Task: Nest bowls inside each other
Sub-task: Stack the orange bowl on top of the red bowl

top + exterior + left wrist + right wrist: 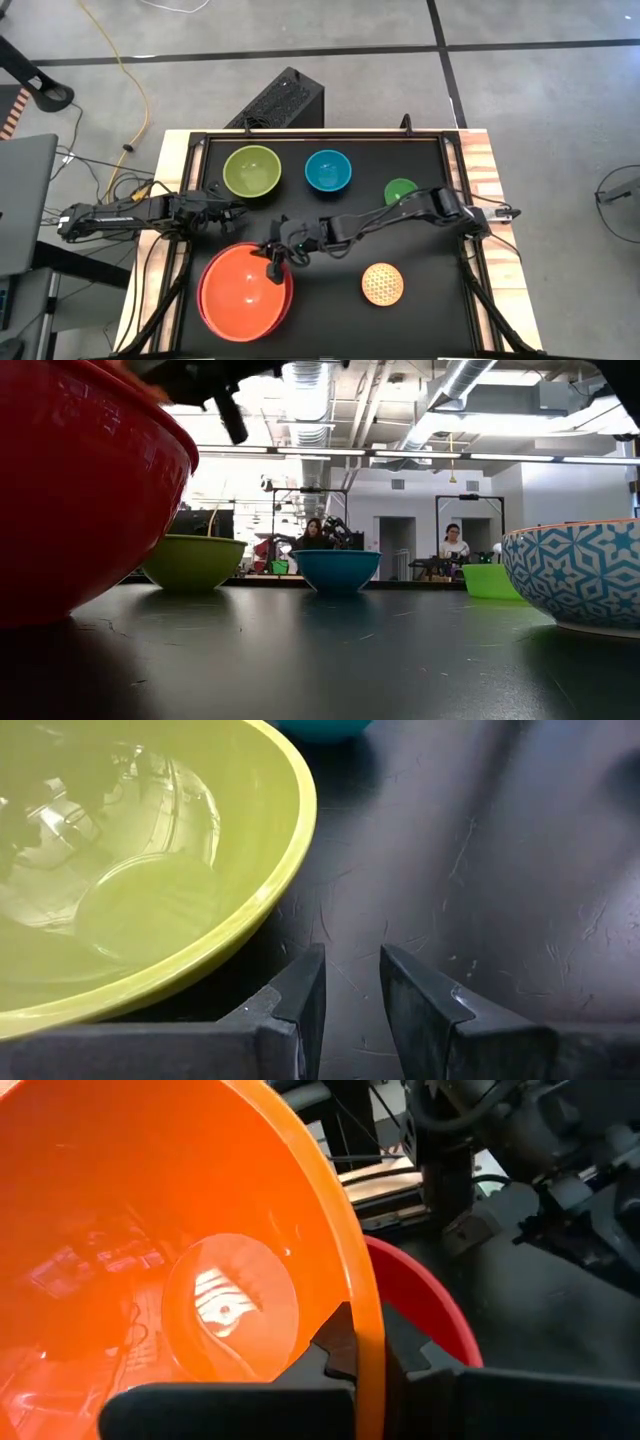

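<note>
**Q:** ok so what's the right hand [274,262] doing?

**A:** it's pinching the rim of the orange bowl [243,288]. In the right wrist view one finger [340,1342] sits inside the wall and the other outside. The orange bowl sits inside the red-pink bowl [428,1302], whose rim peeks out just past the hand.

**Q:** and the left hand [352,988]?

**A:** fingers slightly apart, nothing between them, low over the black tabletop [330,320]. The lime green bowl [140,870] is right beside it, not touching as far as I can see.

**Q:** the other bowls?

**A:** the blue bowl [328,170] sits beyond the right hand, next to the lime one. The smallest green bowl [400,190] is farther back along the right arm, partly hidden by it. The patterned yellow bowl [382,283] is well off to that hand's side, alone.
</note>
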Controlling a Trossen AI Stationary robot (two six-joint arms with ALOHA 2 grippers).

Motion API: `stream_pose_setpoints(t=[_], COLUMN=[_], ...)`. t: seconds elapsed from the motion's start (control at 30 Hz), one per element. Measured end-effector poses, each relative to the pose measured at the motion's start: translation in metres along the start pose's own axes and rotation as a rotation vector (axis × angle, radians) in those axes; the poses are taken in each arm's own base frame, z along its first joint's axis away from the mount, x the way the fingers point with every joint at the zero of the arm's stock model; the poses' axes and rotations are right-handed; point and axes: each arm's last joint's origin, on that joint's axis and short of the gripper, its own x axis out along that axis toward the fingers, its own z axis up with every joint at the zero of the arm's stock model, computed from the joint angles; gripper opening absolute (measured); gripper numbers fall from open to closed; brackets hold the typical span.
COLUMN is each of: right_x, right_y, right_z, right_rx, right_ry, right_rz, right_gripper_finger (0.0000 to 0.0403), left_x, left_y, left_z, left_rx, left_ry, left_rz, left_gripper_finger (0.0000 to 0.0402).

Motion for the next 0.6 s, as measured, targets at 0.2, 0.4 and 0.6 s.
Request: stream_pose_setpoints(t=[0.2,0.4,0.6], right_x=[0.006,0.005,0.005], right_y=[-0.005,-0.008,-0.005], right_z=[-0.005,-0.012,-0.014], right_rx=[0.04,0.058,0.055], right_ry=[0.009,0.072,0.064], right_rz=[-0.013,-0.05,-0.068], right_gripper_finger=[0.0019,0.0025,0.0061], left_x=[0.0,0.0,0.0], left_y=[0.0,0.0,0.0], left_z=[0.0,0.0,0.0], left_rx=[0.0,0.0,0.0], left_ry=[0.0,0.0,0.0], left_rz=[0.0,0.0,0.0], left_gripper_finger=[0.0087,0.0087,0.0087])
